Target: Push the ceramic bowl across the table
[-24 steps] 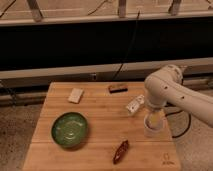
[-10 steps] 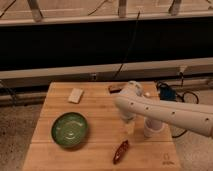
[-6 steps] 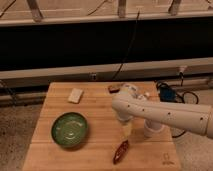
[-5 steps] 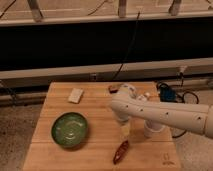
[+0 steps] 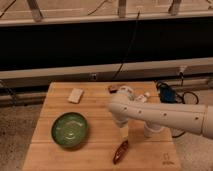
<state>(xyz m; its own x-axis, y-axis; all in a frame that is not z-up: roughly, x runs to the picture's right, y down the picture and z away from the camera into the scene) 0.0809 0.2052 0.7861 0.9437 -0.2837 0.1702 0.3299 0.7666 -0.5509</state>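
Note:
The ceramic bowl (image 5: 70, 130) is round, glossy green, and sits on the left part of the wooden table (image 5: 95, 107). My white arm reaches in from the right across the table's middle. The gripper (image 5: 123, 132) hangs down from the arm's end, a little to the right of the bowl and apart from it, just above a reddish-brown object (image 5: 120, 151). It is open, with nothing in it.
A tan block (image 5: 75, 95) lies at the back left and a small dark item (image 5: 113, 89) at the back middle. A whitish cup (image 5: 152, 130) stands under the arm on the right. Cables and a power strip (image 5: 170, 95) lie on the floor past the right edge.
The arm has swung left from over the cup toward the table's middle. The gripper has moved closer to the bowl. The bowl has not moved.

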